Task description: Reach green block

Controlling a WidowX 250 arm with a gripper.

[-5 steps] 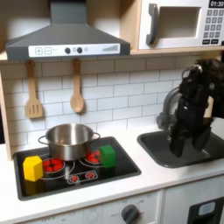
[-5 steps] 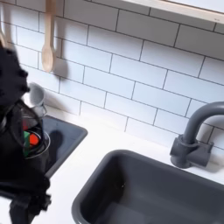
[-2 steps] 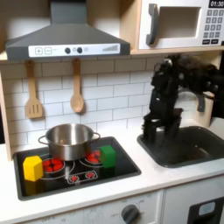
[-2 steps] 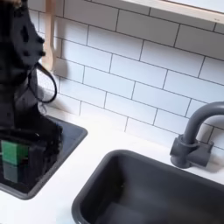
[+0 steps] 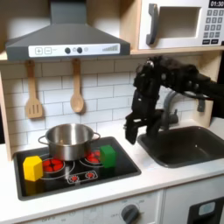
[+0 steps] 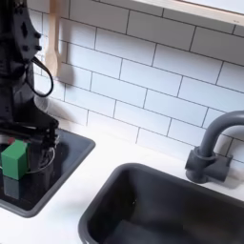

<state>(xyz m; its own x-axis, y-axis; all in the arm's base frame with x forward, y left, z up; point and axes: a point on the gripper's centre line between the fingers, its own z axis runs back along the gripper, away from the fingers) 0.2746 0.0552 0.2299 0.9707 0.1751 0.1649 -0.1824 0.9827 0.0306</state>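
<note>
Gripper [image 5: 132, 131] hovers beside the hob, above and right of the green block [image 5: 108, 156].
Steel pot [image 5: 68, 140] contents unseen; fingers are open; faucet [image 6: 212, 151] appears in the second exterior view.

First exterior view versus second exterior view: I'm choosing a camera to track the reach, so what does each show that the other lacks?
First exterior view alone: yellow cube, hood, microwave. Second exterior view: the faucet up close. Both: green block on the stove, arm, sink.
</note>
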